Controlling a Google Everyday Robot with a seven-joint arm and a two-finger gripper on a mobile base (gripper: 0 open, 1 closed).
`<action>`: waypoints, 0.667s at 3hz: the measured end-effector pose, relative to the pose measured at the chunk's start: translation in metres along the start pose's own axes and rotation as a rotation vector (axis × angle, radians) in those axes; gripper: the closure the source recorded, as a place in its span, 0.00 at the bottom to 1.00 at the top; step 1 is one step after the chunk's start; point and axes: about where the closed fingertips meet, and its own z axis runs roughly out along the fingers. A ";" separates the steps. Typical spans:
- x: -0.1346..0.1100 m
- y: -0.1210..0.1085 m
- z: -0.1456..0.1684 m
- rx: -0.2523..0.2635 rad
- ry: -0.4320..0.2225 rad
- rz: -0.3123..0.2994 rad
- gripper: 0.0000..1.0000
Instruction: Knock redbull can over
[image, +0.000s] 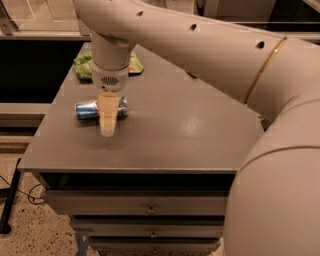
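The redbull can lies on its side on the grey cabinet top, left of centre, blue and silver, its long axis running left to right. My gripper hangs straight down from the white arm, directly in front of the can's right half, its tan fingers covering that part of it. The fingertips reach down to just above the top's surface. Nothing shows between them.
A green snack bag lies at the back left of the top, partly behind my wrist. The cabinet has drawers below the front edge. My large white arm fills the right side and upper part of the view.
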 end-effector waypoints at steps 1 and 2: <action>0.005 0.005 -0.003 -0.009 -0.005 0.007 0.00; 0.033 0.011 -0.023 -0.004 -0.071 0.057 0.00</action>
